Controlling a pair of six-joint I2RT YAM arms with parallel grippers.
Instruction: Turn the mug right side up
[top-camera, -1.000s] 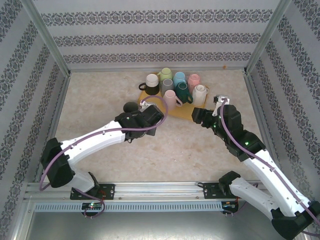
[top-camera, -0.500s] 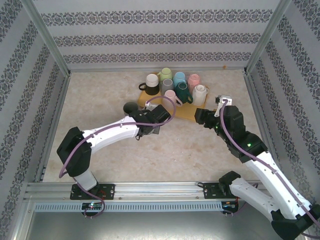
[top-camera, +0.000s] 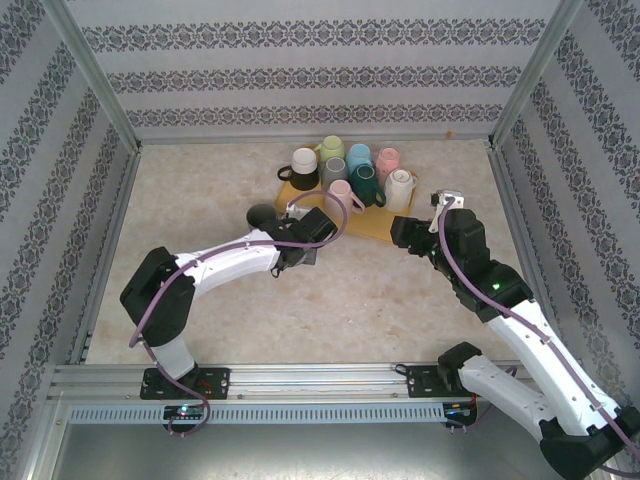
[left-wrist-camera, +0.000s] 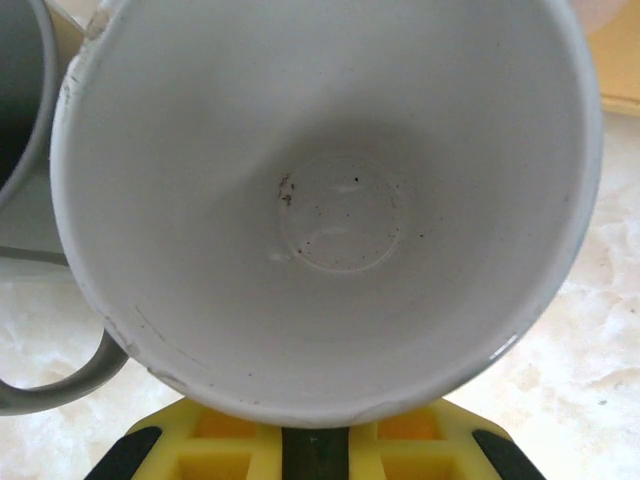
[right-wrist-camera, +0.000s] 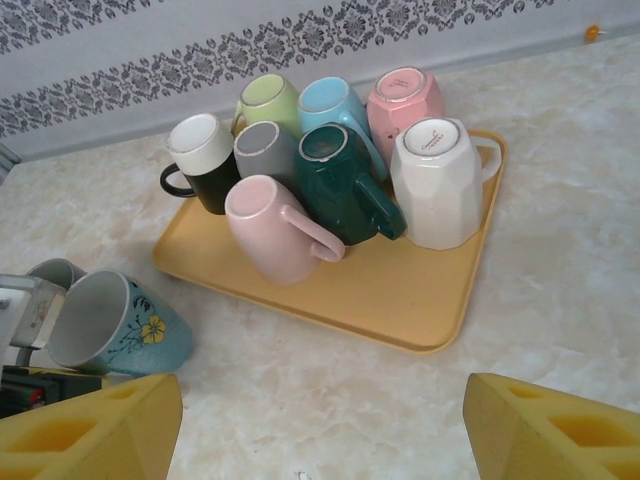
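Tilted blue mug (right-wrist-camera: 125, 325) beside the tray (right-wrist-camera: 440, 300)

We see the flowered mug held tilted, mouth facing the left tool (left-wrist-camera: 318, 445), whose fingers are closed on its rim. Over the last second the left arm (top-camera: 220, 265) swung toward the tray. The right tool (right-wrist-camera: 320, 425) hangs spread.

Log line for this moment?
blue mug: held tilted, beside tray | left gripper: closed on mug's rim | right gripper: open, empty
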